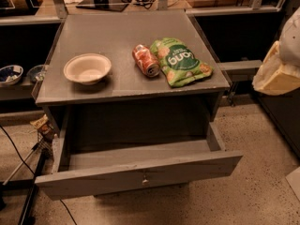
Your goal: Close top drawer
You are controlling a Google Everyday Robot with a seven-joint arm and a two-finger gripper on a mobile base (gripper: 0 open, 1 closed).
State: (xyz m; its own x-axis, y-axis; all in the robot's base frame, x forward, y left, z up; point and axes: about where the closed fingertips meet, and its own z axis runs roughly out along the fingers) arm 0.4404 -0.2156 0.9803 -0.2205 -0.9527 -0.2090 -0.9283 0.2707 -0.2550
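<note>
The top drawer (140, 172) of a grey wooden cabinet stands pulled far out toward me. Its long flat front panel has one small round metal knob (145, 182) at the centre. The inside of the drawer shows bare wood. My arm, cream and white, reaches in from the right edge, and the gripper (276, 76) hangs to the right of the cabinet, at about the height of its top, apart from the drawer and the knob.
On the cabinet top (122, 32) stand a white bowl (87, 68), a red can (146, 60) on its side and a green snack bag (179, 61). A dark shelf at the left holds small bowls (10, 74). Cables (18, 163) run over the speckled floor at the left.
</note>
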